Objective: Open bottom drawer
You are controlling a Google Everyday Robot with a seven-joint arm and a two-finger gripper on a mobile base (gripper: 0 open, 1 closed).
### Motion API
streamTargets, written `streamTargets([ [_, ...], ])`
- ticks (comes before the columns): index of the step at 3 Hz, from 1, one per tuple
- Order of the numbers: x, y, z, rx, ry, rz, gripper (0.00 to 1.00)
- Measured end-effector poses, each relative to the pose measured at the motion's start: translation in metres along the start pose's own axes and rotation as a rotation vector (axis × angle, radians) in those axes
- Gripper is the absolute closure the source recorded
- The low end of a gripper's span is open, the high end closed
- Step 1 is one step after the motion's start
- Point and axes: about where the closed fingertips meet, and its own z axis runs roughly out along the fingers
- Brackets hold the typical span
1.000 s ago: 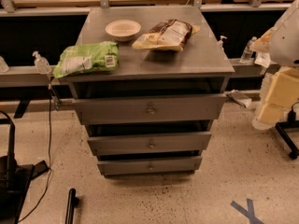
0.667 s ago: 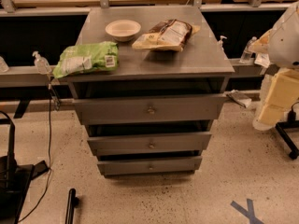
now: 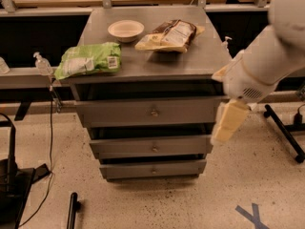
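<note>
**Item 1. Bottom drawer** (image 3: 128, 169): a grey metal-look drawer with the narrowest, shortest front of three and a small round centre knob (image 3: 153, 170). It is sitting lowest in the grey cabinet, under the near edge of the grey tabletop (image 3: 143, 70) and just above the speckled floor. Its front is looking shut or close to it, with a dark gap showing above. Its long axis is running left to right, parallel to that near edge.

**Item 2. Gripper** (image 3: 228, 120): a cream-coloured end piece on the white robot arm (image 3: 267, 56). It is hanging just off the near right corner of the tabletop, pointing down beside the right ends of the widest grey drawer (image 3: 119, 112) and the mid-sized grey drawer (image 3: 124, 147). It is fully open. Nothing is showing in its hold.

**Item 3. Governing relation**: the knob is lying below and to the left of the gripper, on the cabinet's centre line. By judgement, the reach is calling for a drop past the two upper fronts and a shift leftward. The pull would then go outward from the near edge, square to the drawer's long axis.

**Item 4. Tabletop load**:
- A shallow white round bowl (image 3: 126, 30) is resting toward the far edge.
- A green crinkled plastic bag (image 3: 89, 60) is lying at the near left corner.
- Brown-and-yellow snack packets (image 3: 170, 35) are lying toward the far right corner.

None of these is standing in the path.
</note>
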Motion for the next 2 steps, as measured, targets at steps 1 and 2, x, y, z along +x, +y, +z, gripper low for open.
streamTargets([
  [1,-0.0120,-0.0072,0.0357,0.040,-0.047,-0.004,0.00],
  [2,-0.0120,-0.0071,0.0358,0.040,-0.047,-0.004,0.00],
])
